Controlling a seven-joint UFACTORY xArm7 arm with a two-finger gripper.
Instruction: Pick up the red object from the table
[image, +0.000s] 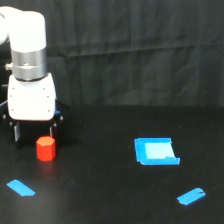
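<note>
A: Where is the red hexagonal block (46, 148)?

B: Upright on the black table (100, 200), at the exterior view's left, just below and in front of the gripper (33, 131), whose fingers stand parted and empty.

A: How will it handle?

B: Probably light and rigid; gripping two opposite flat sides mid-height looks safest.

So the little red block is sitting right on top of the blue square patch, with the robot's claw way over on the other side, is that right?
Not quite. The red object sits on the bare black table, well to the exterior view's left of the blue square patch, not on it. The gripper is also at that left side, just behind the red object. The exterior view shows this.
</note>
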